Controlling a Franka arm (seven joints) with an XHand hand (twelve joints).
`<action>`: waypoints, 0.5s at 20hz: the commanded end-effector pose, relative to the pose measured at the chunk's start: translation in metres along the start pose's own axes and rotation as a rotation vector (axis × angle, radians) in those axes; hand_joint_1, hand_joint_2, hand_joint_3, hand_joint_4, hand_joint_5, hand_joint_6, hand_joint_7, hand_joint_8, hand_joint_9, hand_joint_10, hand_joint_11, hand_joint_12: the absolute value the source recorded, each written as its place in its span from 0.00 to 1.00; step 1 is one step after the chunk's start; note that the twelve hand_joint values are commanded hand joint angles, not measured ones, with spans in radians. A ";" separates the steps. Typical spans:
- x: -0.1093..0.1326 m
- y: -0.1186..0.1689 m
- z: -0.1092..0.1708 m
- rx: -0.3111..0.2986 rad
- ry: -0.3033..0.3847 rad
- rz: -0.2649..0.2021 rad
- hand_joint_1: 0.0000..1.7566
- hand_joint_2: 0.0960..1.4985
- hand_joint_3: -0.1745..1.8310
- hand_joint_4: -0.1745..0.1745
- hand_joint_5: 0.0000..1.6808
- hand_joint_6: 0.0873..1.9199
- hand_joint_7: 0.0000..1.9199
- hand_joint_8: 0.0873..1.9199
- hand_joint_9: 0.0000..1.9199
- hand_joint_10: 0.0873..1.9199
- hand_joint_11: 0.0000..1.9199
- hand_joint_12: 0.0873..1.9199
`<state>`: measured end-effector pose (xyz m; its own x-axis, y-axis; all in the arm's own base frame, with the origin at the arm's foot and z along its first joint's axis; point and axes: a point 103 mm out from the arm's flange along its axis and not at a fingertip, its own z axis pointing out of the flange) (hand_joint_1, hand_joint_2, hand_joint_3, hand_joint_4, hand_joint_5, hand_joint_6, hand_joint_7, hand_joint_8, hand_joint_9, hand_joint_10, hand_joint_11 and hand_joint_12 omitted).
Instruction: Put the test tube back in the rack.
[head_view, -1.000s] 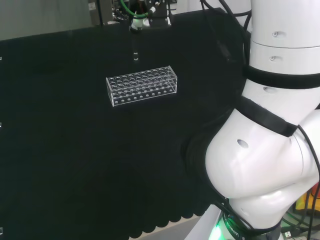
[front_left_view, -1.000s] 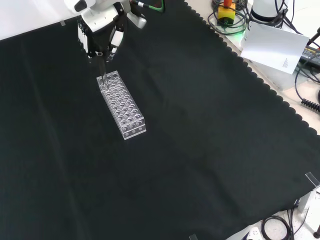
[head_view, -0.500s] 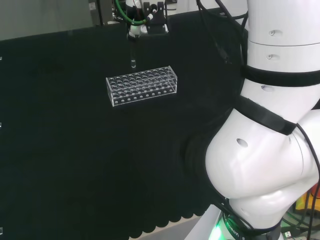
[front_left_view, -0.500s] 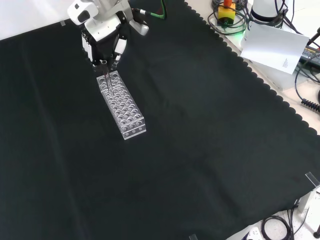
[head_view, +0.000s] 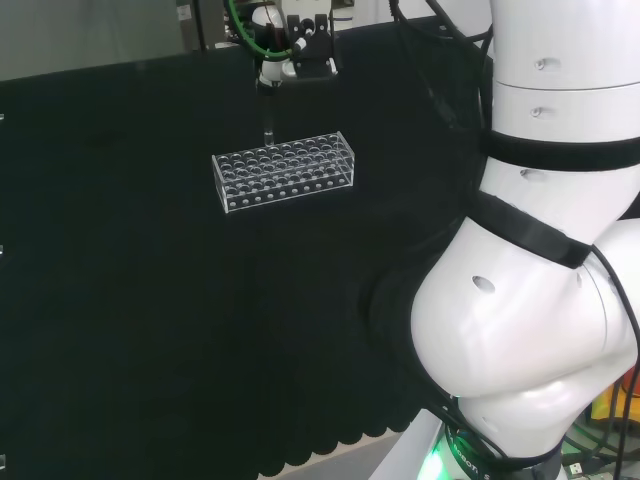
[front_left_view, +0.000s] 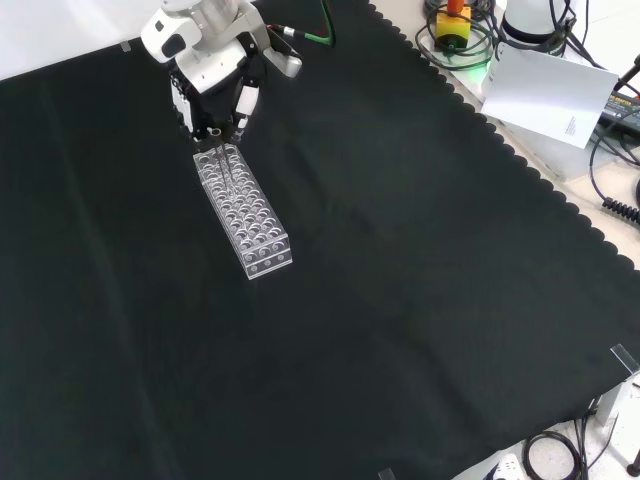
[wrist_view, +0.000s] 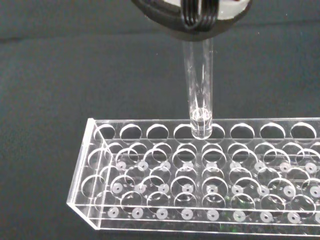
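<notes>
**Tube lowered to the rack's edge row**

Lower than a second ago, the hand (head_view: 296, 62) has brought the test tube (head_view: 267, 125) down toward the rack (head_view: 285, 170). From my head view, the tube hangs upright below the hand, its bottom end now level with the rack's far top edge, where earlier it hung clear above the cloth behind it. The rack has not shifted on the black cloth (head_view: 120, 300).

On the front view, the hand (front_left_view: 215, 85) sits closer over the rack's far end (front_left_view: 243, 207) than before, fingers curled downward around the tube's top. I can barely make out the tube itself here, just a faint line at the rack's end holes.

Through the wrist view, the test tube (wrist_view: 199, 85) runs straight down from the dark pinch of the fingers (wrist_view: 197, 17), and its rounded tip sits at the mouth of one hole in the rack's outermost row (wrist_view: 150, 175). I cannot tell whether the tip has gone below the top plate.
</notes>
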<state>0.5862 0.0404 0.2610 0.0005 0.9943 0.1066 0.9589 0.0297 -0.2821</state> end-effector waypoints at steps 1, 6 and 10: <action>-0.004 0.003 0.004 0.011 -0.009 0.006 0.81 0.65 0.09 0.00 0.74 0.07 0.64 0.47 0.61 0.31 0.55 0.52; -0.002 0.005 0.005 0.017 -0.004 0.004 0.81 0.65 0.09 0.00 0.74 0.07 0.64 0.47 0.62 0.31 0.55 0.52; -0.006 0.009 0.012 0.017 0.006 0.005 0.81 0.65 0.09 0.00 0.74 0.07 0.64 0.47 0.62 0.31 0.55 0.52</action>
<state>0.5905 0.0379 0.2533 0.0034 0.9947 0.1026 0.9544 0.0274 -0.2972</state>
